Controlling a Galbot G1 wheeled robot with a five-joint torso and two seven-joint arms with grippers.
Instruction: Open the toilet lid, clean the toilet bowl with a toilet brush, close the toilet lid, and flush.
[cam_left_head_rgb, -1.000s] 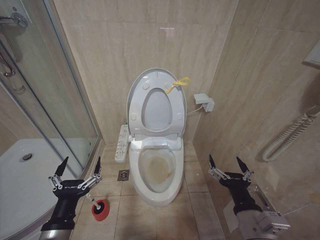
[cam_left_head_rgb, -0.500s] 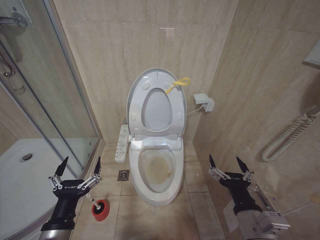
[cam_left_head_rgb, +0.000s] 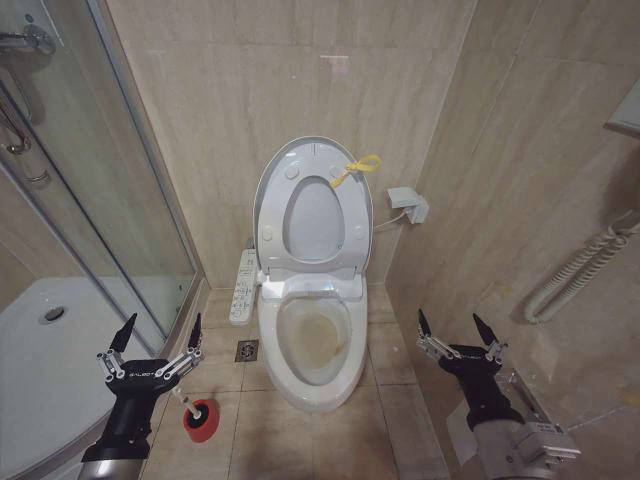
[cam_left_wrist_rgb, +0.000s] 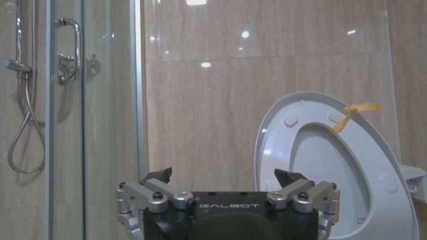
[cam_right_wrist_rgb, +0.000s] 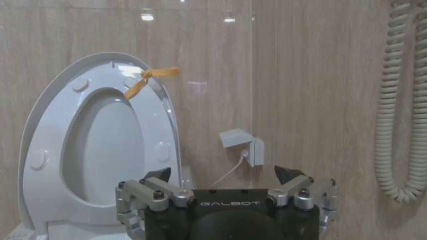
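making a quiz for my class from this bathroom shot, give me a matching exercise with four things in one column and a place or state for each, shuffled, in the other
Things
1. glossy white plastic oval toilet lid with a yellow cord loop
2. white ceramic toilet bowl
3. slim white-handled toilet brush
4. left claw

Places or states
A. standing in a small round red holder cup on the floor
B. raised upright against the wall
C. open, hovering above the floor near the glass shower door
D. yellowish-brown stain inside

Pairs: 1-B, 2-D, 3-A, 4-C
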